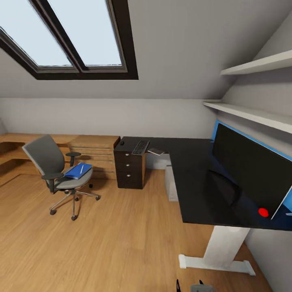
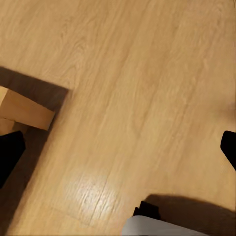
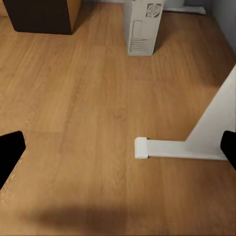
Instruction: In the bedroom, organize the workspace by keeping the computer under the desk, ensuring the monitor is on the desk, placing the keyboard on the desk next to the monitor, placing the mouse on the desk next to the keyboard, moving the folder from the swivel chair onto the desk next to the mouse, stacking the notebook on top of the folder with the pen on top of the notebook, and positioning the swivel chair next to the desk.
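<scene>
The grey swivel chair (image 1: 56, 170) stands on the wood floor at the left, apart from the desk. On its seat lies the blue folder (image 1: 77, 171) with the thin pen (image 1: 81, 168) across it. The black L-shaped desk (image 1: 190, 178) carries the monitor (image 1: 247, 170) at the right. At its far end are the keyboard (image 1: 140, 147), the small mouse (image 1: 122, 142) and the grey notebook (image 1: 155, 152). The computer (image 1: 171, 182) (image 3: 143, 27) stands under the desk. My left gripper (image 2: 118, 152) and right gripper (image 3: 118, 152) hang open over bare floor, holding nothing.
A dark drawer unit (image 1: 129, 168) (image 3: 39, 14) holds up the desk's far end. The desk's white leg (image 1: 225, 247) (image 3: 182, 147) stands close to my right gripper. A light-wood chest of drawers (image 1: 95, 156) runs along the back wall. Two shelves (image 1: 251, 113) hang above the monitor.
</scene>
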`<state>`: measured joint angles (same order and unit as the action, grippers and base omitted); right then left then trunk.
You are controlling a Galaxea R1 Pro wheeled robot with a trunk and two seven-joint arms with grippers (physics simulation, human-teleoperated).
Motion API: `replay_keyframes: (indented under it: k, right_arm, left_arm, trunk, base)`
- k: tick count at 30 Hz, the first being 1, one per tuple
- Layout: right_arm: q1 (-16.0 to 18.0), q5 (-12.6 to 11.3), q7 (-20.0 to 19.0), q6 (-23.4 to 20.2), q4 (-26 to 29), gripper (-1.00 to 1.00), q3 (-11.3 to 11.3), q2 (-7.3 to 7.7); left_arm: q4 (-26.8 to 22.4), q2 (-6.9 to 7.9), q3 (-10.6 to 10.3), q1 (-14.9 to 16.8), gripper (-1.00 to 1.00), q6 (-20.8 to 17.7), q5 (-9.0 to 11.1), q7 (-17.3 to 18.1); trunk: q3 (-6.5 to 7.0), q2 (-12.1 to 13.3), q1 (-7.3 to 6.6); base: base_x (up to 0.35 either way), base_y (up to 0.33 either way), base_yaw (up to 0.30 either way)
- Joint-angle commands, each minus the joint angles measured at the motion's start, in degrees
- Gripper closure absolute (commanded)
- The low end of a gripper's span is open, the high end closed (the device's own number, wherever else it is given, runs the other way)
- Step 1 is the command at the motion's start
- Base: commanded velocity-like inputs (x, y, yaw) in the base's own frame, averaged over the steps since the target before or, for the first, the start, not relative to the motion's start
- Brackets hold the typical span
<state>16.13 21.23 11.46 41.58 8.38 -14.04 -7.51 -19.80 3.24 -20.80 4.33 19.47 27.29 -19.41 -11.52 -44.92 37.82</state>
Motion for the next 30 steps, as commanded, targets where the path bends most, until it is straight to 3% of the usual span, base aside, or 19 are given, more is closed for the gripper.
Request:
replay_keyframes:
  k: [1, 4, 14, 19, 30]
  right_arm:
    - [0.05, 0.62, 0.41, 0.26, -0.05, -1.00, -0.28, -0.13]
    - [0.05, 0.92, 0.41, 0.88, -3.21, -1.00, -0.12, -0.57]
    - [0.05, 5.36, 0.64, 5.47, -6.30, -1.00, -0.11, -0.57]
    - [0.04, 5.62, 0.66, 5.68, -6.50, -1.00, -0.11, -0.64]
    - [0.05, 5.64, 0.67, 5.64, -6.88, -1.00, -0.11, -0.53]
  left_arm:
    - [0.41, -0.10, -0.53, 0.05, -1.00, 0.92, 0.37, -0.31]
    - [1.75, -0.84, -0.66, 0.06, -1.00, 3.55, 0.34, -0.21]
    - [2.04, -1.39, -0.73, 0.06, -1.00, 3.99, 0.39, -0.24]
    - [2.05, -1.36, -0.65, 0.08, -1.00, 4.00, 0.51, -0.34]
    - [2.05, -1.39, -0.62, 0.07, -1.00, 3.96, 0.52, -0.42]
  trunk:
    - [-0.08, -0.06, 0.04]
    - [-0.08, -0.06, 0.04]
    - [-0.08, -0.06, 0.04]
    - [-0.08, -0.06, 0.04]
    - [-0.20, -0.06, 0.04]
  base:
    - [0.260, 0.245, 0.002]
    - [0.261, 0.243, -0.006]
    - [0.263, 0.241, -0.195]
    - [0.264, 0.240, -0.181]
    - [0.265, 0.239, -0.017]
